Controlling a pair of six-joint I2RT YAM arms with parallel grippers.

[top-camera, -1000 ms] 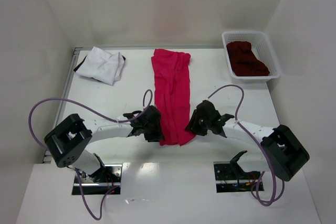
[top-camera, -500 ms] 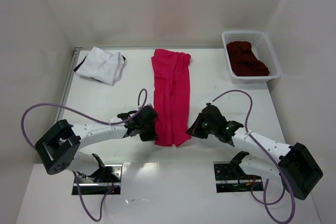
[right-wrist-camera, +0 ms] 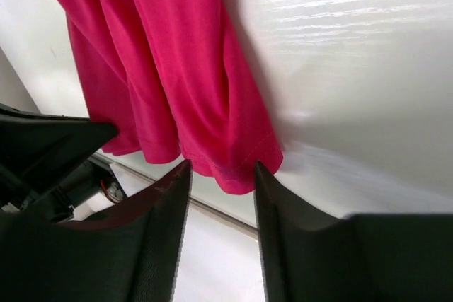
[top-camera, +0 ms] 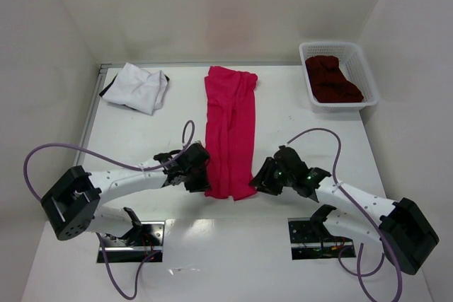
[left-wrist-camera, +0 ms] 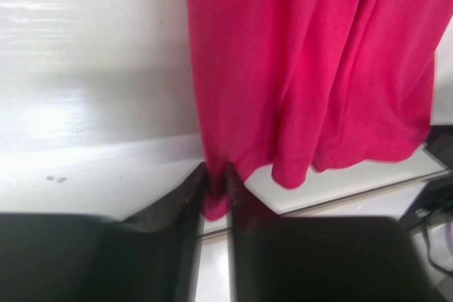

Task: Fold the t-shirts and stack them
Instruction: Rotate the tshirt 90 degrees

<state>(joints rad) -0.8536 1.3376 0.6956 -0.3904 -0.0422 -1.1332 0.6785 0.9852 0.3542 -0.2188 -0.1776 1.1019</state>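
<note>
Top external: basket (top-camera: 369,76) holds crumpled maroon t-shirt (top-camera: 333,80)

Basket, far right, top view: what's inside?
The white lattice basket holds a crumpled dark maroon t-shirt that fills most of it. The cloth covers the basket's floor, so anything underneath it cannot be seen.

The red shirt (top-camera: 230,132) lies folded into a long narrow strip down the middle, its near end rumpled. The white shirt (top-camera: 136,86) sits folded far left. The maroon shirt (top-camera: 333,79) lies bunched in the basket (top-camera: 331,45) far right.
</note>
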